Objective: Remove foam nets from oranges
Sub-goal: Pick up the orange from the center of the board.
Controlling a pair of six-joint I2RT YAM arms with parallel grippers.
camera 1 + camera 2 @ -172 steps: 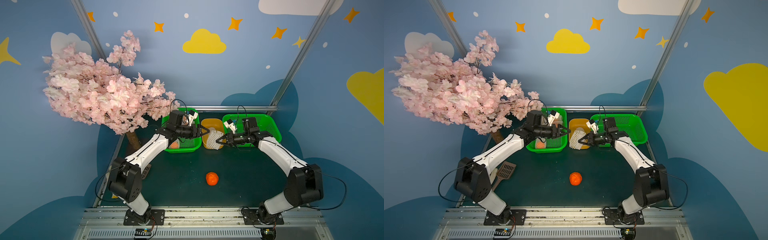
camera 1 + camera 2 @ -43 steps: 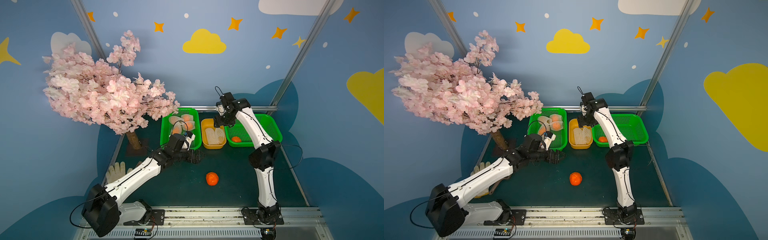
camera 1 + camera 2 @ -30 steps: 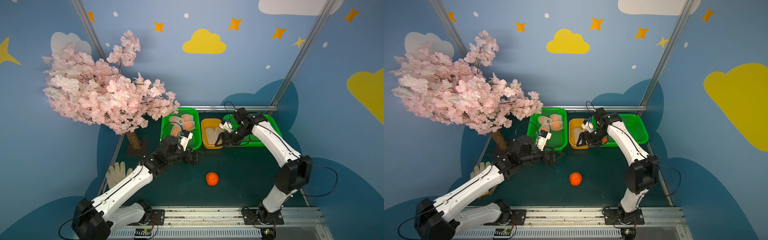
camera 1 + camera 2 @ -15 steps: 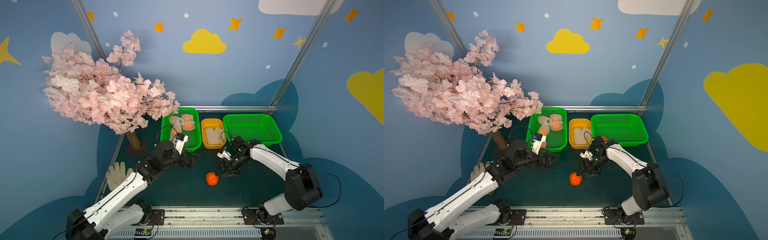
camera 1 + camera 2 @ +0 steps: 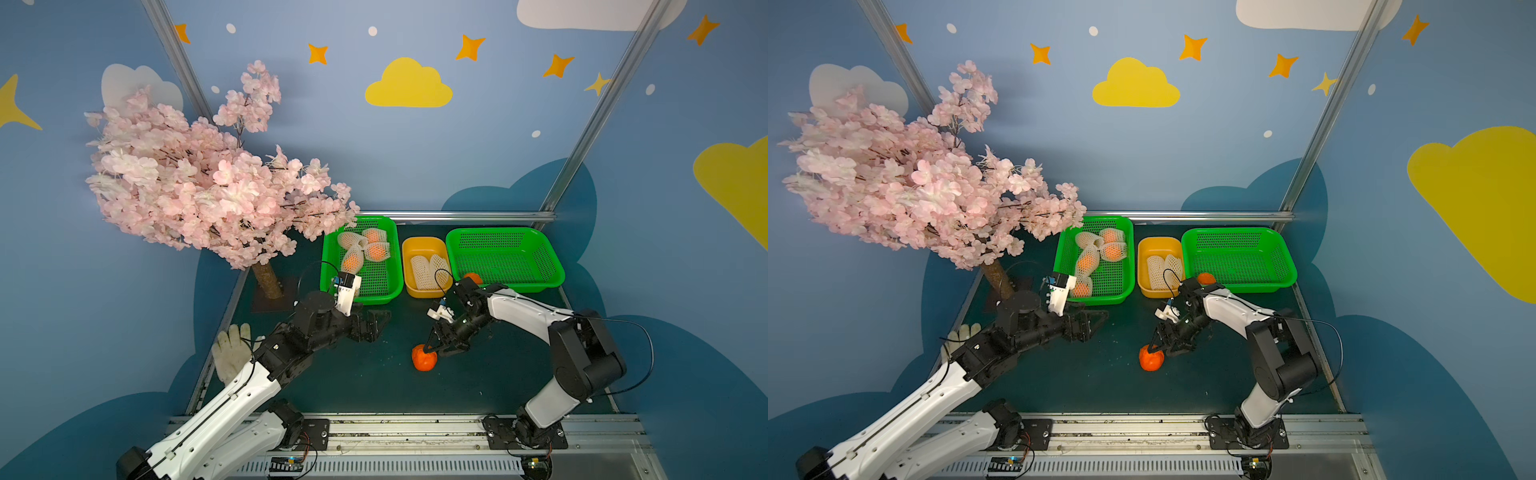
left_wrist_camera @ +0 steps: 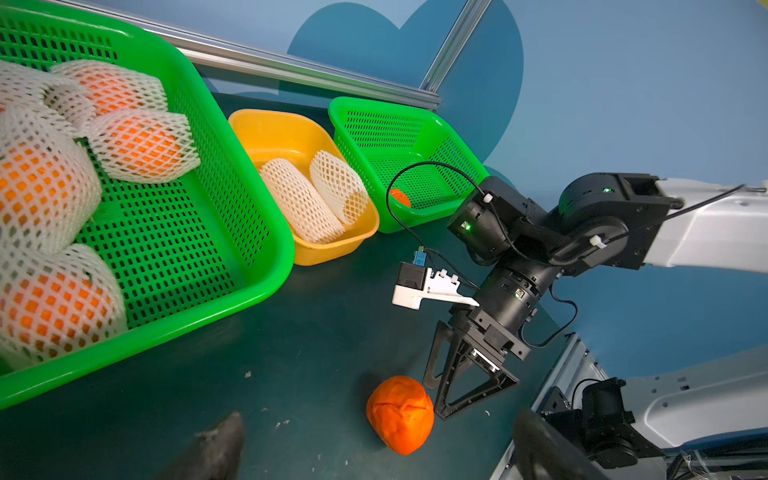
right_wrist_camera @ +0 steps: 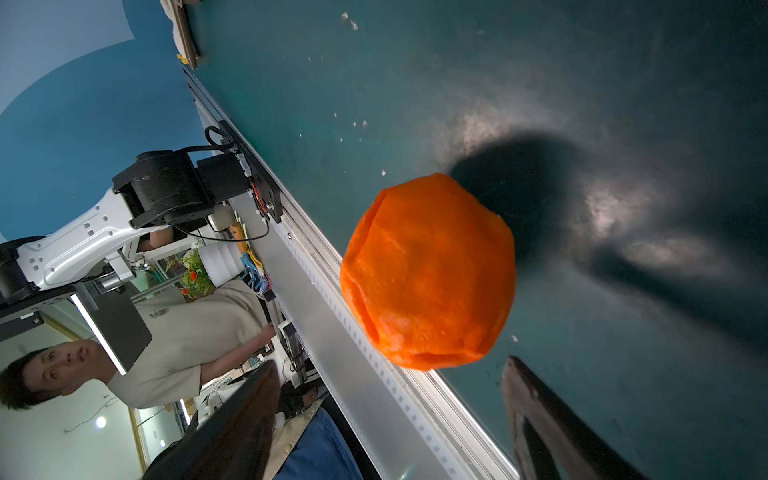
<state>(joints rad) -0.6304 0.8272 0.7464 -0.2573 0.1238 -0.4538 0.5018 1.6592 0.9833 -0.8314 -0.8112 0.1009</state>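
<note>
A bare orange (image 5: 424, 357) (image 5: 1151, 358) lies on the dark mat. My right gripper (image 5: 436, 347) (image 5: 1163, 348) stands open right over and beside it, fingers down; in the right wrist view the orange (image 7: 428, 270) sits just ahead of the spread fingers (image 7: 249, 415). My left gripper (image 5: 376, 324) (image 5: 1096, 322) is open and empty above the mat, in front of the left green basket (image 5: 328, 266). That basket holds several oranges in foam nets (image 5: 376, 251) (image 6: 141, 145). Two empty foam nets (image 5: 428, 268) (image 6: 299, 199) lie in the yellow tub (image 5: 424, 243).
The right green basket (image 5: 548, 257) holds one bare orange (image 5: 472, 277). A pink blossom tree (image 5: 208, 187) overhangs the back left. A white glove (image 5: 230, 353) lies at the mat's left edge. A metal rail (image 5: 395, 428) runs along the front.
My right arm swung from the yellow tub down to the loose orange on the mat. My left arm drew back from the left basket toward the front.
</note>
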